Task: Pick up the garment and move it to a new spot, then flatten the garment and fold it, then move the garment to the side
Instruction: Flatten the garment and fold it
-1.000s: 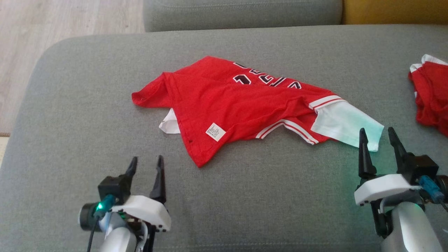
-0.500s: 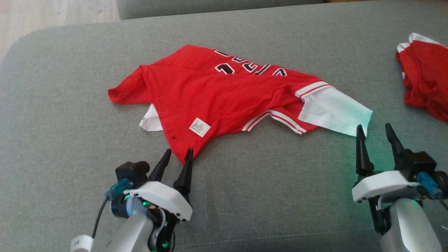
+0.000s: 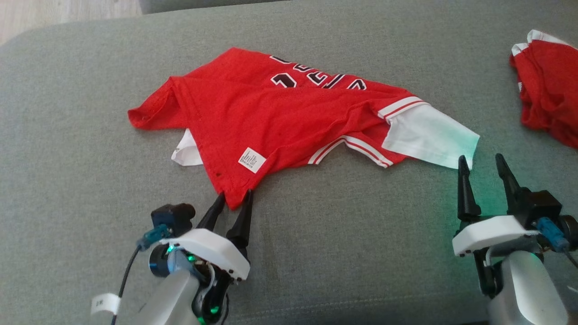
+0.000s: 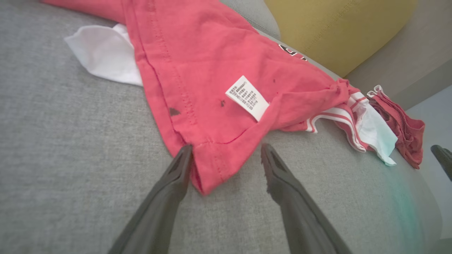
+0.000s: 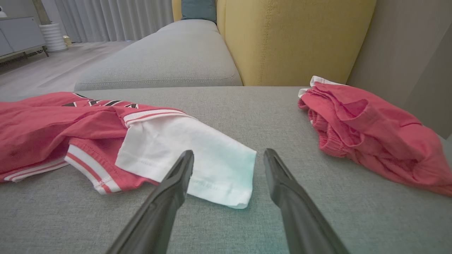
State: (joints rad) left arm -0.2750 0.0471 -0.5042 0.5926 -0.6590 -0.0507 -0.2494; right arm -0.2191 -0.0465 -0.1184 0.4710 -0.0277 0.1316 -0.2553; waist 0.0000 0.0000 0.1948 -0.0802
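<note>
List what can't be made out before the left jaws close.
Head view: shirt lettering, partly hidden by a fold.
Left wrist view: label print, too small.
Head view: other red garment, cut off by right edge.
Head view: white sleeve, mostly under the shirt.

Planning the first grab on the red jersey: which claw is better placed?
Left. The left claw stands open with a corner of the red jersey between its fingers. The right claw, also open, only reaches the white sleeve.

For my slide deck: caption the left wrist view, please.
Open left gripper straddles the hem corner of a red jersey lying on a grey sofa.
</note>
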